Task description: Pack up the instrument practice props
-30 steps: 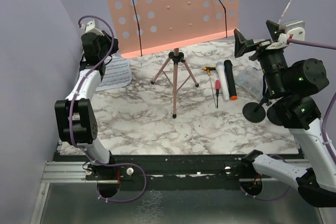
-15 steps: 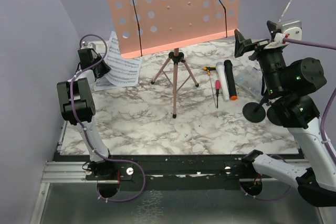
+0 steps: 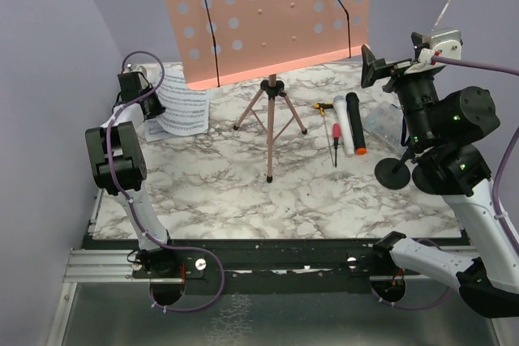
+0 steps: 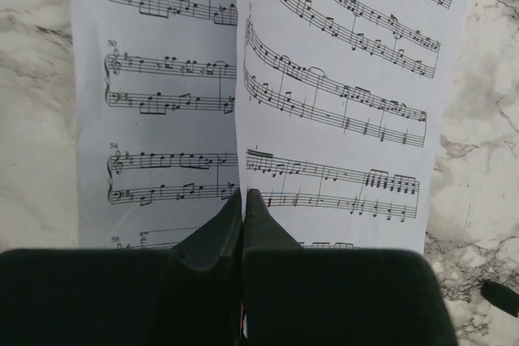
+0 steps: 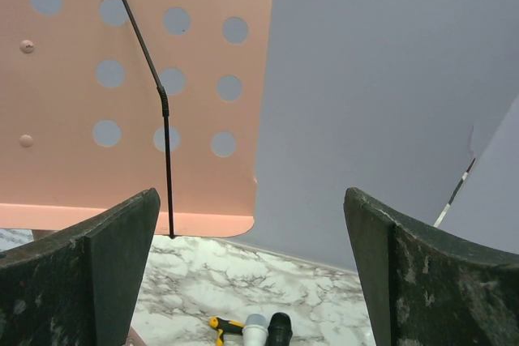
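White pages (image 4: 340, 79): left gripper (image 4: 243, 198) pinching edge, holding low over the table for packing; right gripper (image 5: 251, 200) hanging idle, jaws spread.

sheet-music pages (image 4: 340, 79): matt paper | table (image 3: 243, 192): smooth marble-look top | perforated board (image 3: 268, 14): matt

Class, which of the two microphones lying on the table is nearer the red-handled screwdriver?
The white microphone: it lies directly beside the red-handled screwdriver, while the black microphone lies on the white one's other side, farther from it.
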